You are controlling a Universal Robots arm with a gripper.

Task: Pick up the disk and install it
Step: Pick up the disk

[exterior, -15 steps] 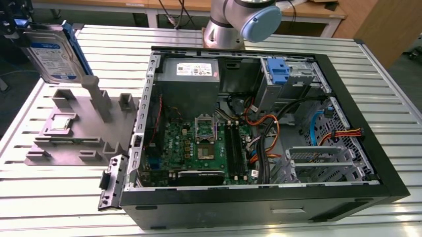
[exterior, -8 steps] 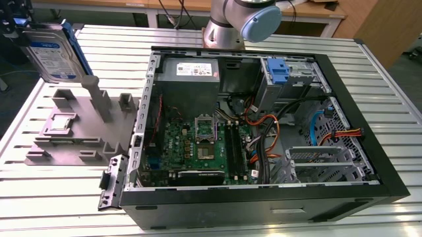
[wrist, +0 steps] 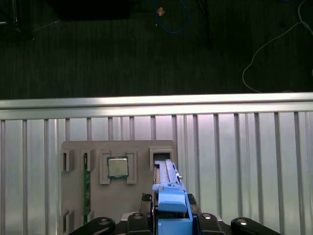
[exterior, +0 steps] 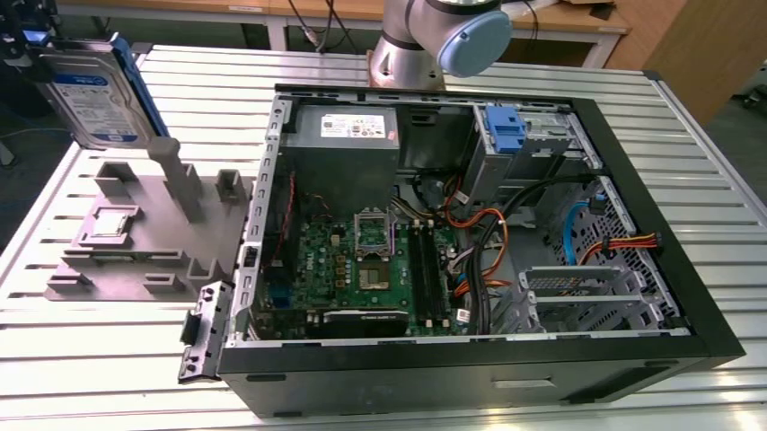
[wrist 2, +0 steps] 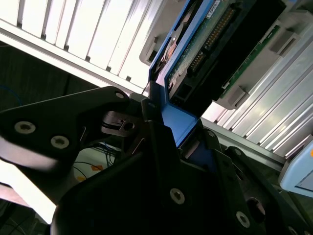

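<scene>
Slatted table [exterior: 120, 359]; jaws clamped on disk [exterior: 96, 90], over grey fixture [exterior: 120, 260], nr open PC case [exterior: 480, 373].

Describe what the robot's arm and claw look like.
The arm is a smooth silver-grey tube with a rounded light-blue joint cap. The claw is matte black, built of flat angular linkage plates dotted with silver screw heads. In the first wrist view its rounded black links carry the same silver screws.

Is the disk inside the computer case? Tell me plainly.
No, the disk hangs above the gray holder, outside the computer case, at the exterior view's left.
</scene>
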